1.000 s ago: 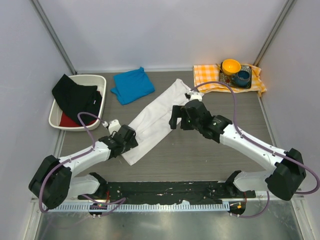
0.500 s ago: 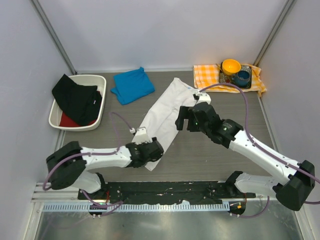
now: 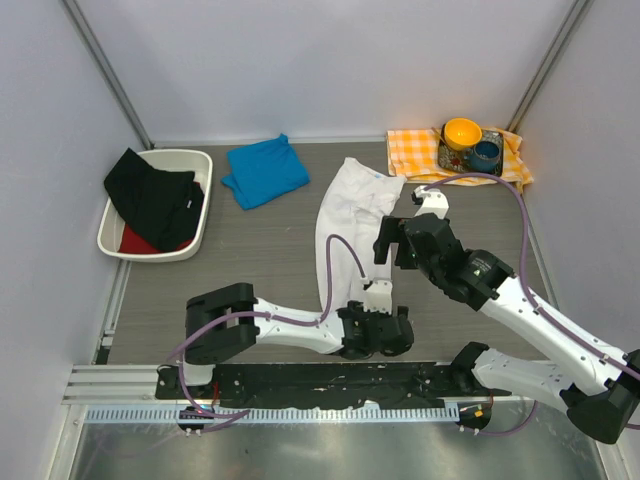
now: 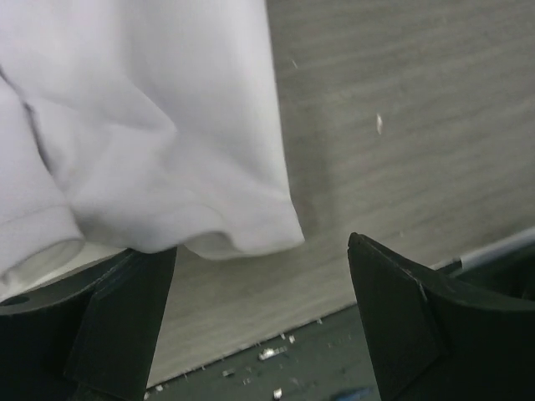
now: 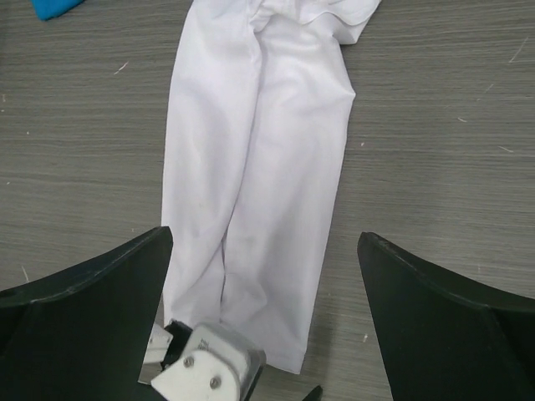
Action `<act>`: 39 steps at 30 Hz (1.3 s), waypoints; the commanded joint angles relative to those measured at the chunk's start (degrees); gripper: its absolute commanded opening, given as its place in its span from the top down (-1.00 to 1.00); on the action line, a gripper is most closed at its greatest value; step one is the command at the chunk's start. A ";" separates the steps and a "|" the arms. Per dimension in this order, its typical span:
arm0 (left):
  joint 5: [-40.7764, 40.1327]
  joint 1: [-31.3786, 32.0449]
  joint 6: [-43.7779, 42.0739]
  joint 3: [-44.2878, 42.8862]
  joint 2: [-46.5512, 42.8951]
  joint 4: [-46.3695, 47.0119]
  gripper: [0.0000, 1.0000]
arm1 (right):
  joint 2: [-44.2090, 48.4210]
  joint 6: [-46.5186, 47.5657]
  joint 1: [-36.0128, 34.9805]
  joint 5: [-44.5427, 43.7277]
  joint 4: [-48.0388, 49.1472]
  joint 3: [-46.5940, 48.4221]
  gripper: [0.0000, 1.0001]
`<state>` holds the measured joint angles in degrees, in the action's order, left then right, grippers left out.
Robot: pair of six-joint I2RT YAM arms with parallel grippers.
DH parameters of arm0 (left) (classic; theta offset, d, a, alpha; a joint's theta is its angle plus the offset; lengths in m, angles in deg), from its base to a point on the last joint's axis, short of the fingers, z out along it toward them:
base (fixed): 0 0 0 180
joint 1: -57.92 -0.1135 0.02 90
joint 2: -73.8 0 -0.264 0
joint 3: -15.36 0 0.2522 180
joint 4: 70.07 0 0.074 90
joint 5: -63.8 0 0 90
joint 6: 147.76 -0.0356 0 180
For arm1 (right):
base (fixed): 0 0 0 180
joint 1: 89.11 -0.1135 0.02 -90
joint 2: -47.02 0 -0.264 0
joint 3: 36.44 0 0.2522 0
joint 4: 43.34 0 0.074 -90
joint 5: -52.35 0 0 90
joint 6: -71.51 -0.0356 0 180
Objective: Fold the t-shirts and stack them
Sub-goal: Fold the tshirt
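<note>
The white t-shirt [image 3: 345, 220] lies as a long narrow strip down the middle of the table. It also shows in the left wrist view [image 4: 167, 125] and the right wrist view [image 5: 267, 167]. The blue t-shirt [image 3: 265, 170] is a folded square at the back, apart from the white one. My left gripper [image 3: 383, 337] is open at the white shirt's near end, and the hem lies just beyond its fingers [image 4: 109, 317]. My right gripper [image 3: 400, 242] is open and empty, held above the strip's right side [image 5: 263, 317].
A white bin [image 3: 195, 160] of black and red clothes stands at the back left. An orange-checked cloth [image 3: 415, 150] at the back right carries a yellow bowl [image 3: 462, 130] and a blue cup [image 3: 487, 155]. A black base plate [image 3: 330, 385] runs along the near edge.
My left arm has swept right along the near edge. The white shirt's near end has swung right with it, so the strip now runs almost straight back. My right gripper has shifted right.
</note>
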<state>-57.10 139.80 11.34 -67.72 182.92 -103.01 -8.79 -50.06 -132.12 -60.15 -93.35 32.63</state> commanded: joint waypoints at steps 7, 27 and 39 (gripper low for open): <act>-1.95 7.49 -4.68 -4.86 -7.15 -6.82 -0.77 | -1.14 2.48 2.83 -4.13 -0.32 1.38 -0.99; -25.00 3.90 23.17 19.83 -62.79 -48.74 -0.80 | -14.58 -5.51 -5.94 13.09 10.84 -5.39 -0.78; -23.07 -1.64 25.03 28.01 -69.39 -50.35 -0.81 | -24.86 -10.17 -19.13 10.64 11.46 -1.34 -0.28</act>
<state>-77.66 139.04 33.89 -41.25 115.19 -152.98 -31.94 -57.82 -149.82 -48.43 -84.06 29.31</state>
